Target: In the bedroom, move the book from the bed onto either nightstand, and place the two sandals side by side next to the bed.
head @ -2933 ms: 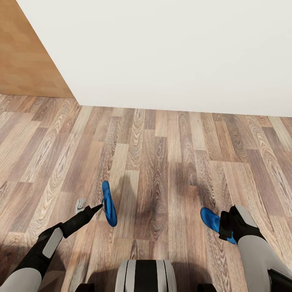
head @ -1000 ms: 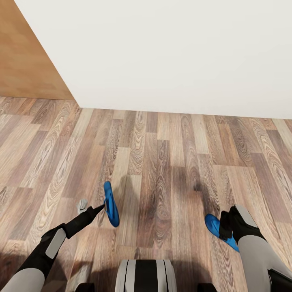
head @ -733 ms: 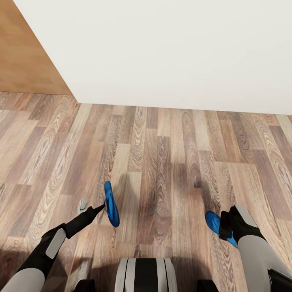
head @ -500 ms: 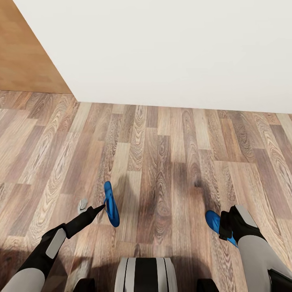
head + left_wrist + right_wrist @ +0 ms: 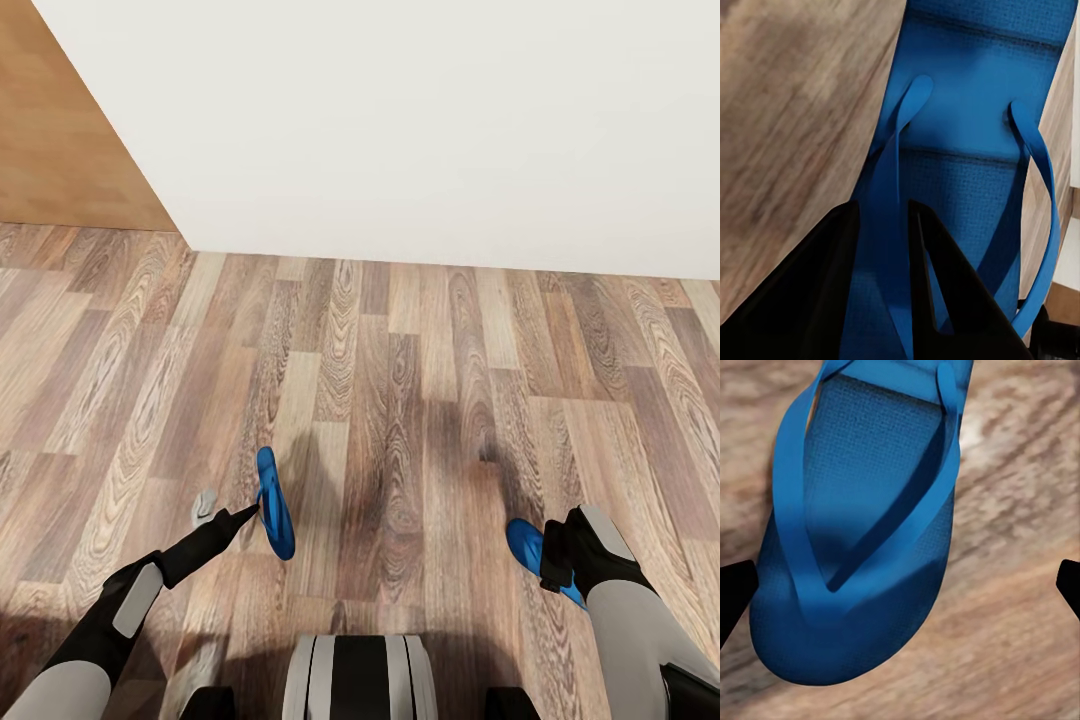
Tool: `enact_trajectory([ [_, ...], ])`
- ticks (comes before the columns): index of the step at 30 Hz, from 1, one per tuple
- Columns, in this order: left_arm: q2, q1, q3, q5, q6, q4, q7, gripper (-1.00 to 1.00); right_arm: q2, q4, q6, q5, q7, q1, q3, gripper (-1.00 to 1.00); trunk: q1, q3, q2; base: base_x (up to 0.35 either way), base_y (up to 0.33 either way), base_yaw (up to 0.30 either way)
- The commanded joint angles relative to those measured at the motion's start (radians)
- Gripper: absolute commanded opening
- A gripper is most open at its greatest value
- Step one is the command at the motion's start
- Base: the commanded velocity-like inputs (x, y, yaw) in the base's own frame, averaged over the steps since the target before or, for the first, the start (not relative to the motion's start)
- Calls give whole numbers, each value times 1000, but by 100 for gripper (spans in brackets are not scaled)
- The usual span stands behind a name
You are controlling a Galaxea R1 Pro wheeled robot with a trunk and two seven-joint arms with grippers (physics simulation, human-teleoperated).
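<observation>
Left gripper [image 5: 881, 300] was pinched on one strap of the left sandal [image 5: 271, 503], carried edge-up above the floor [image 5: 400, 380]. Right gripper [image 5: 900, 585] spread wide around the right sandal [image 5: 859, 532]. Looked light, floppy; straps the best hold.

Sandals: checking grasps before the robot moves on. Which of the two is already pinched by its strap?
The left-hand sandal: the left tool is shut on one strap. The right-hand sandal lies between the right tool's open fingers.

Grainy brown wood planks with a faint sheen cover the floor [image 5: 400, 380]; the wall [image 5: 420, 120] is smooth matt white. Both blue sandals [image 5: 967, 172] [image 5: 862, 532] show a finely textured matt footbed and smooth rubbery straps.
</observation>
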Motion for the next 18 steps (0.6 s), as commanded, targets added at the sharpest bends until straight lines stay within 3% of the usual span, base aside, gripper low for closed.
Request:
enact_trajectory([
  [1, 0, 0, 1, 3, 5, 0, 3, -100, 0, -1, -10, -10, -1, 0, 0, 100, 0, -1, 0, 0, 0, 0],
  [18, 0, 0, 1, 3, 5, 0, 3, -100, 0, -16, -8, -8, -1, 0, 0, 100, 0, -1, 0, 0, 0, 0],
])
